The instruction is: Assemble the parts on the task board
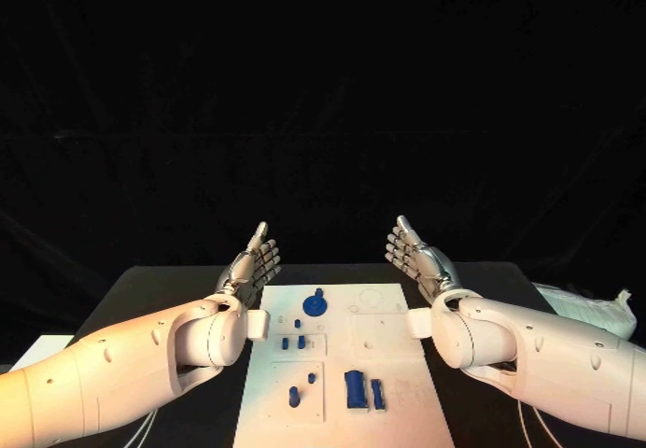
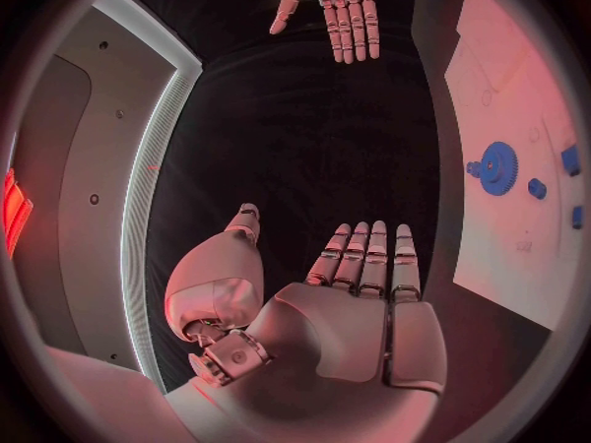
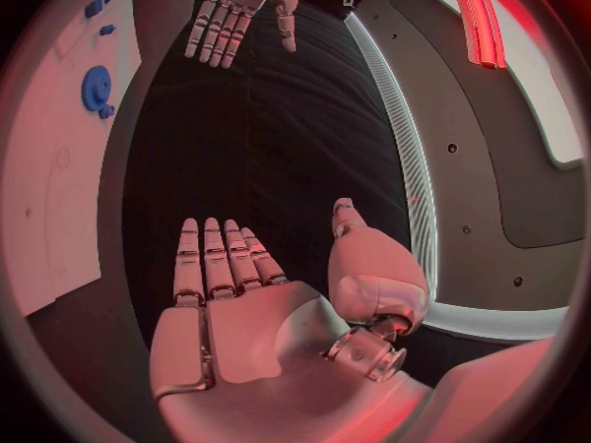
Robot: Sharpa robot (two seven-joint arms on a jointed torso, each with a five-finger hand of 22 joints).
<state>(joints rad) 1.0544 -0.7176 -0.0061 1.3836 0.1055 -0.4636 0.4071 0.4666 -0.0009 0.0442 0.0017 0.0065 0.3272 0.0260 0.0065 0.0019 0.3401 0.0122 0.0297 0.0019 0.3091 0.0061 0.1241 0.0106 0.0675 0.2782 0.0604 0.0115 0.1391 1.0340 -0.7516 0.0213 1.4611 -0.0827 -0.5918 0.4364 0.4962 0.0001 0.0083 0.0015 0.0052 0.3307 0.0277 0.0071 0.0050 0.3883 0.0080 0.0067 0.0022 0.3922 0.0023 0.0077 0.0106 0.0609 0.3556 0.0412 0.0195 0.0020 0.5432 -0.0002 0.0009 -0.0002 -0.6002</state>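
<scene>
Head view: my left hand (image 1: 252,262) and right hand (image 1: 417,259) hover thumbs up, palms facing each other, fingers straight, holding nothing, flanking the white board (image 1: 347,373). Blue pieces (image 1: 361,389) lie on it.
Wrist views: the gear (image 2: 497,167) sits on the board. Any reach should descend square, clear of neighbours.

Black table (image 1: 148,289); crumpled white bag (image 1: 593,308) at its right edge.

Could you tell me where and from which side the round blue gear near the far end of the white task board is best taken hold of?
I would pinch the round blue gear across its toothed rim, coming straight down from above. It lies flat on the white task board, so only the top face and edge are exposed. The open left hand looks slightly nearer, but either could probably reach.
</scene>
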